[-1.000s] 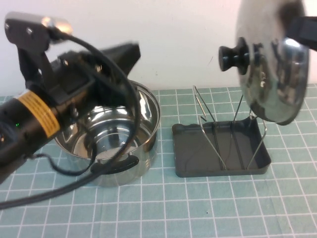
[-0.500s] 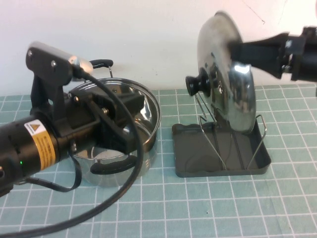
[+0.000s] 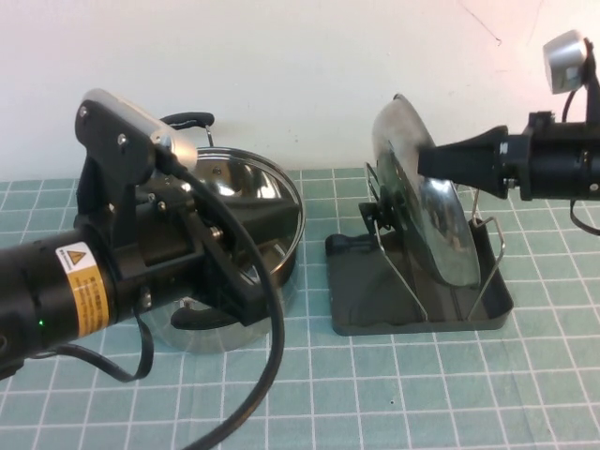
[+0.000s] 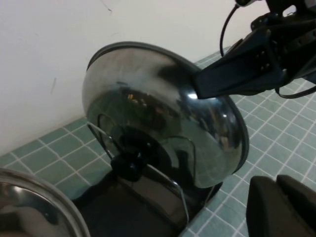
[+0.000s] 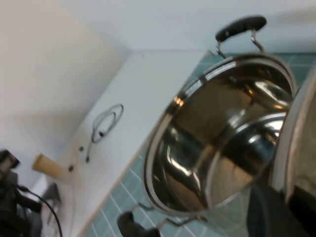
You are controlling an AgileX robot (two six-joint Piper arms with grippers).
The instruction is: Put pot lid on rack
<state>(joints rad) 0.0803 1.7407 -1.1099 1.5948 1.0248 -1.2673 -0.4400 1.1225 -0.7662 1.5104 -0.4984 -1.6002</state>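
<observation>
Lid (image 3: 427,220), shiny domed steel with black knob, stands on edge among the rack's (image 3: 375,305) wire loops; right gripper (image 3: 433,161) jaws clamp its rim. Left gripper (image 3: 246,286) hangs before the pot (image 3: 267,192), jaws shut.

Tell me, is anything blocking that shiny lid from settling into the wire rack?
Nothing visible does. The pot lid, gripped at its rim by the right claw, already stands among the rack wires. The left claw hangs by the pot.

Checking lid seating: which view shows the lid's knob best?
Left wrist view: the knob on the pot lid shows against the rack's wires. High view has it partly hidden behind the wires; right wrist view doesn't show it. Right gripper grips the rim; left gripper hovers by the pot.
</observation>
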